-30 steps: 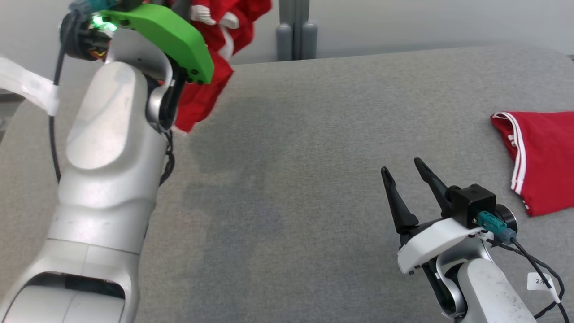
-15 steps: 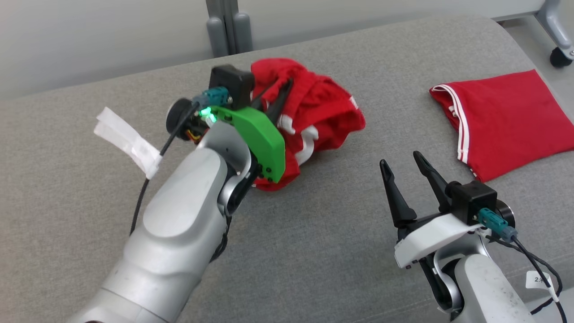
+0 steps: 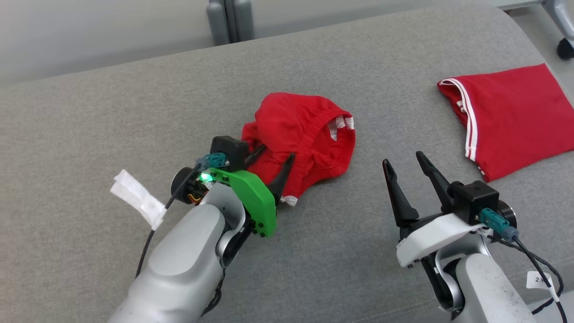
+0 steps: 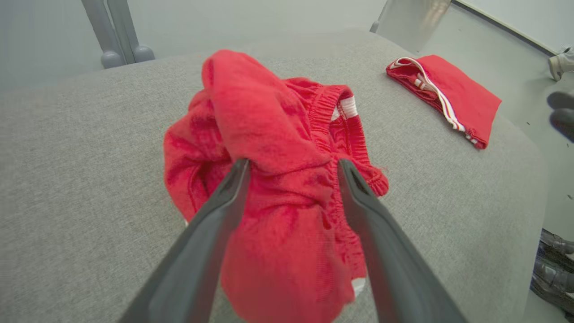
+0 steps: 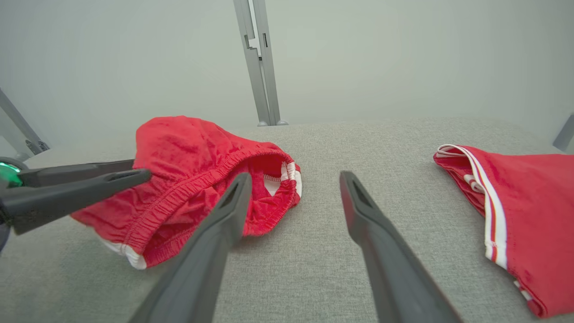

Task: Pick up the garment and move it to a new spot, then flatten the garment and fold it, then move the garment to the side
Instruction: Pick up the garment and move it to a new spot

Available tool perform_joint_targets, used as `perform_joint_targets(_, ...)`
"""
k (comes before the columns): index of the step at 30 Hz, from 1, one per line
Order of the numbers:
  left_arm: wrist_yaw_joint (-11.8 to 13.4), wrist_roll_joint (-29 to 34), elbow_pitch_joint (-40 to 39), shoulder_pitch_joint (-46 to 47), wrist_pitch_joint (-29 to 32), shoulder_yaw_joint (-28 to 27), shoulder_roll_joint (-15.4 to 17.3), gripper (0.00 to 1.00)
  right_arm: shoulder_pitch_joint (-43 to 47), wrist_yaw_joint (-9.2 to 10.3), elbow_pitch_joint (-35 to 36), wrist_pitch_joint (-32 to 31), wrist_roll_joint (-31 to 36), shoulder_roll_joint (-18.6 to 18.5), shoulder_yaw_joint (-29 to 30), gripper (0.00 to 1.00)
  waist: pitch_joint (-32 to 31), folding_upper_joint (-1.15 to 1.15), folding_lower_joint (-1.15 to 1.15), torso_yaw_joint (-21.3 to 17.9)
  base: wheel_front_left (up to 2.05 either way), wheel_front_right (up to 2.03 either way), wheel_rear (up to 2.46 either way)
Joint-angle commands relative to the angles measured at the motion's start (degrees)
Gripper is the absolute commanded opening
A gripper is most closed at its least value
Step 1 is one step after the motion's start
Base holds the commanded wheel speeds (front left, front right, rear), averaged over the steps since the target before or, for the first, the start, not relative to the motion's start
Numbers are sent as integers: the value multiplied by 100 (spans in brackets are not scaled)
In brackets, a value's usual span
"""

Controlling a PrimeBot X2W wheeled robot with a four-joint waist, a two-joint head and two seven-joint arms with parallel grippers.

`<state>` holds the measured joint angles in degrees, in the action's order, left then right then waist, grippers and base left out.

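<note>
step: first part, judged nearly done. garment (image 3: pixel 300 134) lies dropped in a heap at a spot mid grey surface (image 3: pixel 134 112); flattening not yet begun.
garment place: centre of surface, resting on it, well apart from folded red piece (image 3: pixel 515 112) at far right.
left claw (image 3: pixel 276 153): fingers spread wide, one on each side of near-left part of heap. cloth sits btwn them and looks loose, not pinched.
right claw (image 3: pixel 402 159): fingers apart, nothing in it, hovers near right side of heap, not touching.
which way it points: elastic waistband gapes toward robot's right and a bit nearer, i.e. toward right claw. white label shows inside the opening. white-trimmed hem (image 3: pixel 291 200) lies at near edge, just beside left claw.
long axis: hard to call, heap abt as wide as long. slight stretch from near hem up to far rounded hump, tilted a little to the right in head view. legs cannot be told apart.
next move, my guess: left claw backs clear w/o dragging cloth. then each claw takes a waistband end or a hem corner and they pull apart, low over surface, to spread it flat.
risk: bunched layers. a pinch may catch 2 layers and keep it twisted.
</note>
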<state>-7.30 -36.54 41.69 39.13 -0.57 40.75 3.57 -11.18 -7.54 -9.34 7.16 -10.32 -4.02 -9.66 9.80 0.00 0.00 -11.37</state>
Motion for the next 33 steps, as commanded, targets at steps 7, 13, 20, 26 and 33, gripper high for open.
perform_joint_targets(7, -8, -473, -584, -550, -1045, -488, 445, 100, 228, 11, 54, -44, 54, -33, 179, 100, -417, 0, 0, 639, 0, 0, 0)
perform_joint_targets(13, 355, -370, -1182, -1135, -1422, -973, 850, 100, 385, 11, 98, -57, 54, -5, 422, 100, -616, 0, 0, 1009, 0, 0, 0)
perform_joint_targets(20, 728, -64, -2271, -2089, -1459, -2001, 1057, 100, 547, 11, 118, -78, 95, 25, 649, 100, -808, 0, 0, 1323, 0, 0, 0)
perform_joint_targets(26, 634, 438, -2884, -2891, -1460, -2744, 888, 100, 660, 11, 75, -82, 70, 53, 737, 100, -950, 0, 0, 1456, 0, 0, 0)
perform_joint_targets(33, 467, 859, -2985, -3428, -1461, -3286, 692, 100, 737, 10, 0, -73, 2, 77, 723, 100, -1037, 0, 0, 1447, 0, 0, 0)
